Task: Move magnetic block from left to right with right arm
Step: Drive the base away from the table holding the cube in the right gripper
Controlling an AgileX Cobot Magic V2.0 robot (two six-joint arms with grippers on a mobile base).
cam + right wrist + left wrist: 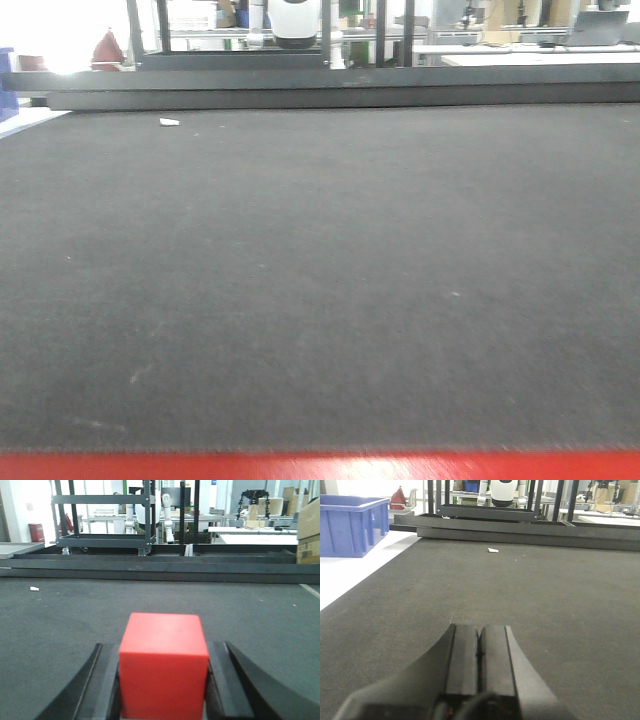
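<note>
The magnetic block (164,665), a bright-red cube, fills the lower middle of the right wrist view. My right gripper (164,652) is shut on it, one black finger pressed against each side face. The block pokes past the fingertips over the dark mat (250,610). In the left wrist view my left gripper (480,630) is shut with nothing in it, its two pads pressed together low over the mat. Neither the block nor any gripper appears in the front view.
A dark mat (320,270) covers the table, with a red edge (320,467) along the front. A small white scrap (169,122) lies far left. A blue bin (350,525) stands off the mat at the left. A low dark rail (160,570) and shelving close the far side.
</note>
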